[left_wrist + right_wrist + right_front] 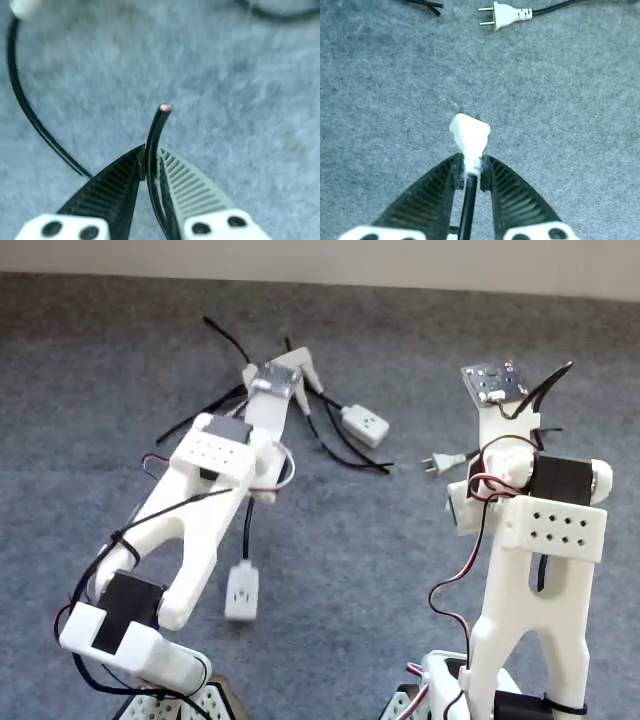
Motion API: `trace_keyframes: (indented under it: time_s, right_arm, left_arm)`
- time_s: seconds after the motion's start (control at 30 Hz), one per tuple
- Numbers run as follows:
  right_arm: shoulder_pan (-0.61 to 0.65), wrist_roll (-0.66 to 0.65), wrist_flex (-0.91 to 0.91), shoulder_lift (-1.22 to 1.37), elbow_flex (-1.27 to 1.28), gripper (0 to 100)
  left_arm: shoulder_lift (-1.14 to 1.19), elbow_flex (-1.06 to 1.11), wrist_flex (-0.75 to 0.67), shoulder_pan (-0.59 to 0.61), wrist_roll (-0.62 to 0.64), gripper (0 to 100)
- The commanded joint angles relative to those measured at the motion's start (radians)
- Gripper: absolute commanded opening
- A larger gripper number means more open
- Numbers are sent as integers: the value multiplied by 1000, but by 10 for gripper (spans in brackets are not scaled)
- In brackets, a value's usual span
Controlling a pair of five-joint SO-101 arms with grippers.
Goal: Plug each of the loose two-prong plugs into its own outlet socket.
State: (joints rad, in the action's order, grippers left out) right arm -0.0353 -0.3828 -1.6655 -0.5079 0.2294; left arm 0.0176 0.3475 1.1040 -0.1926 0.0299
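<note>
Right gripper (pixel 470 167) was clamped on the neck of a white two-prong plug (pixel 470 131), where the cable enters the body. The prongs pointed straight away from the fingertips, clear of the grey carpet (pixel 580 125). Judgement: the hold was taken low on the neck to leave the prongs free and in line for pushing into a socket.

A second plug (pixel 502 15) lay flat on the carpet ahead of that gripper, well apart from it, prongs turned sideways to the fingers, untouched.

Left gripper (pixel 150 152) was closed together on a black cable (pixel 152 132) just short of its cut end, with the bare core showing beyond the fingertips. Judgement: this grip was on a lead's tail, possibly to steady a socket; which socket the lead belonged to could not be told.

In the high view, one outlet socket (pixel 365 425) lay near the left gripper's end, to one side. The other socket (pixel 242 592) lay well back, beside that arm's lower part. Both appeared empty.

No readable brand, label or writing was found on plugs, sockets or cables
</note>
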Motion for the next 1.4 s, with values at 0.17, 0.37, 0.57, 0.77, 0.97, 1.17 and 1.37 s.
trace_keyframes:
  time_s: [0.17,0.37,0.57,0.77,0.97,1.17,1.37]
  right_arm:
    - [-5,-11,13,7,-33,36]
    - [-5,-11,13,7,-33,36]
    - [-5,-12,16,7,-18,36]
    - [-5,-12,110,4,74,36]
    - [-7,-12,113,-4,76,36]
    - [-7,-12,117,1,77,36]
    - [-7,-12,117,4,77,36]
  left_arm:
    - [-18,-404,35,4,-21,6]
    - [-18,-745,230,-65,-21,6]
    - [-10,-845,463,-143,-21,6]
    - [-16,-590,480,-91,-23,6]
    - [-16,-481,110,-44,-23,6]
    - [-18,-579,-98,-120,-23,6]
    - [-7,-556,2,-151,-25,77]
